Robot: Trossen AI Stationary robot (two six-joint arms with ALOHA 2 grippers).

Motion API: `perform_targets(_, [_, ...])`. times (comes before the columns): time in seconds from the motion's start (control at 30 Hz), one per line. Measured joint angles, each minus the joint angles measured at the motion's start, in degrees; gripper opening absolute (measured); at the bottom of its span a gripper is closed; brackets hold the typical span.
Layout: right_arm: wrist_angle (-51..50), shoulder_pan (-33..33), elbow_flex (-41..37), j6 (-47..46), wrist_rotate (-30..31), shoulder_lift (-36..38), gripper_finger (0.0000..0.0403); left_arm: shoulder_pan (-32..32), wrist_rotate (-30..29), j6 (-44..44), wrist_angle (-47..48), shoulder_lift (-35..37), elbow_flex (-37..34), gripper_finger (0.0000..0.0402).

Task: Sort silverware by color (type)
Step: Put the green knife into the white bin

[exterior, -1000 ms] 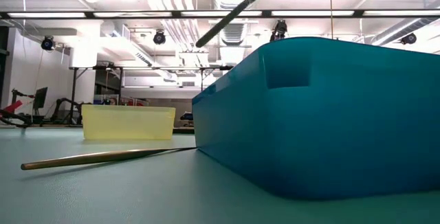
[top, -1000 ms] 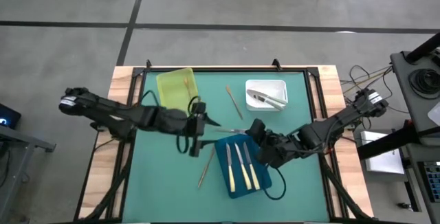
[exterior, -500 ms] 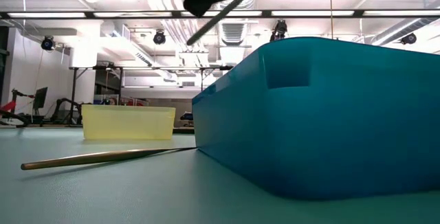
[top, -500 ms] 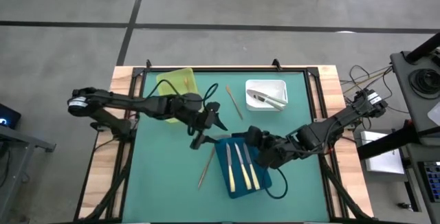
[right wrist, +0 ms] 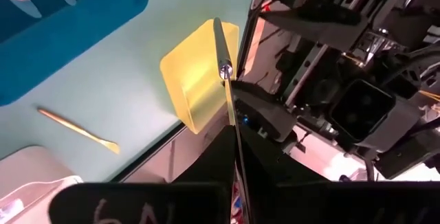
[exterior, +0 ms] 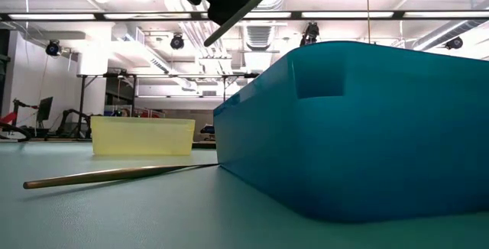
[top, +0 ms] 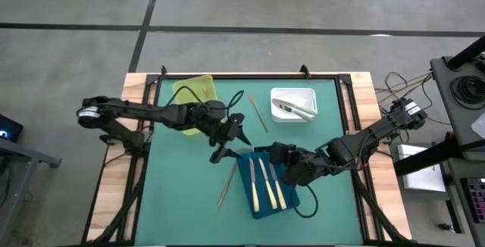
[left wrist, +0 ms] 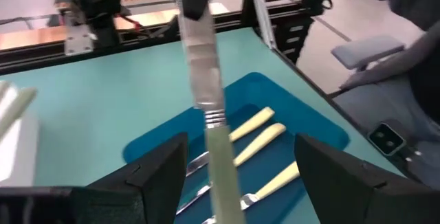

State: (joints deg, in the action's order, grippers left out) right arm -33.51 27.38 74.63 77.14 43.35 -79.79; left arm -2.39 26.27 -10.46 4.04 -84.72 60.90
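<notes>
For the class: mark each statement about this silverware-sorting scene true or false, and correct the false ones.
1. The blue tray holds three cream-handled knives. True.
2. The white tray is empty. False: silver-grey utensils lie in it.
3. The right gripper is shut on a knife held above the table. True.
4. The left gripper is clamped on that knife. False: its fingers stand open on either side of the handle.
5. No gold utensil lies on the green mat. False: one lies beside the white tray, another beside the blue tray.

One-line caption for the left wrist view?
Grey-green-handled knife held out between the left gripper's open fingers, above the blue tray with three cream-handled knives.
</notes>
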Motion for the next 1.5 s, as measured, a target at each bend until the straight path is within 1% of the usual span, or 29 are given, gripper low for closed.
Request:
perform_targets(0.27, [1.1,0.0,0.0,3.5,0.2,0.0,0.0008,0.0,0.5,1.8,-3.6,-4.4,0.0,0.0247])
perform_targets(0.37, [1.2,0.0,0.0,4.4,0.2,0.0,0.0008,0.0,2.8,3.4,-6.0,-5.8,0.0,0.0245])
perform_targets(0.47, [1.2,0.0,0.0,5.2,0.2,0.0,0.0008,0.0,6.2,5.0,-8.3,-6.5,0.0,0.0231])
perform_targets(0.57, [1.2,0.0,0.0,5.4,0.2,0.0,0.0008,0.0,7.4,5.4,-9.0,-6.5,0.0,0.0199])
perform_targets(0.63, [1.2,0.0,0.0,5.4,0.2,0.0,0.0008,0.0,7.5,5.4,-9.1,-6.4,0.0,0.0167])
perform_targets(0.7, [1.2,0.0,0.0,5.4,0.2,0.0,0.0008,0.0,7.5,5.4,-9.1,-6.3,0.0,0.0129])
perform_targets(0.83, [1.4,0.0,0.1,5.9,0.0,0.0,0.0009,0.0,6.3,6.0,-9.1,-6.2,0.0,0.0031])
perform_targets(0.87, [1.1,0.0,0.1,6.1,0.2,0.0,0.0009,-0.1,5.9,6.1,-9.3,-6.2,0.0,0.0021])
perform_targets(0.97, [0.4,0.0,0.1,6.3,0.3,0.0,0.0010,0.5,1.6,5.8,-9.2,-6.1,0.0,0.0020])
perform_targets(1.0, [0.4,0.0,0.1,6.3,0.3,0.0,0.0010,0.5,1.1,5.5,-9.3,-6.1,0.0,0.0020])
perform_targets(1.33, [0.4,0.0,0.1,5.9,0.6,0.0,0.0010,0.5,0.2,5.2,-11.0,-6.1,-0.1,0.0019])
perform_targets(1.5, [0.8,0.0,0.1,5.2,0.7,0.0,0.0027,0.5,-0.2,5.4,-11.4,-6.1,-0.1,0.0019])
